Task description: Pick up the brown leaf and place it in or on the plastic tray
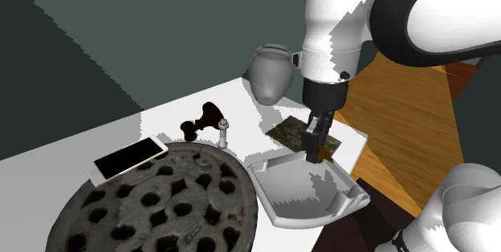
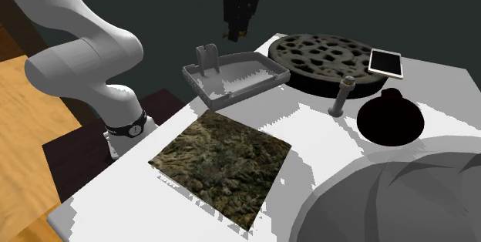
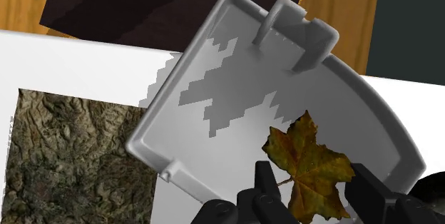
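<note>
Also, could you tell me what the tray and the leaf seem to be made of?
The tray looks like moulded plastic: plain pale grey, smooth, with a raised rim and rounded corners. The leaf reads as a dry natural leaf: mottled brown-green, matte, veined, with pointed lobes.

The leaf (image 3: 308,162) in the matt black claw (image 3: 314,187) looks dry and dull, mottled brown and olive. Under the claw, the tray (image 3: 235,65) is smooth plain grey, like plastic. The mat (image 3: 71,158) beside it is rough and mossy. The table (image 3: 85,62) is flat matt white. Farther off, the floor (image 1: 409,106) is grained wood, the disc (image 1: 160,202) dark and pitted, and the phone (image 1: 128,158) glossy.
</note>
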Robot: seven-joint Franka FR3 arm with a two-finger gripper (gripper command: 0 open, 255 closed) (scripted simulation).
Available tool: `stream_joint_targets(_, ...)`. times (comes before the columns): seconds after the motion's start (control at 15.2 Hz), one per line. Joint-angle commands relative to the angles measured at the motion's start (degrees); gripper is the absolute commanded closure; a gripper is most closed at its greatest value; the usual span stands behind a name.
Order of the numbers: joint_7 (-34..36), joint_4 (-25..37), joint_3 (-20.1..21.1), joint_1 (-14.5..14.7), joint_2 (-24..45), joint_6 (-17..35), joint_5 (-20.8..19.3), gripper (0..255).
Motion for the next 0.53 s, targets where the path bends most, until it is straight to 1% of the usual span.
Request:
stream_joint_targets(0.0,-0.13,-1.95,0.18,0.13,-0.3,1.68,0.22,255)
stream_joint_targets(0.26,-0.27,-5.51,0.72,0.32,-0.4,5.16,0.61,255)
stream_joint_targets(0.46,-0.27,-5.51,0.73,0.32,-0.4,5.15,0.61,255)
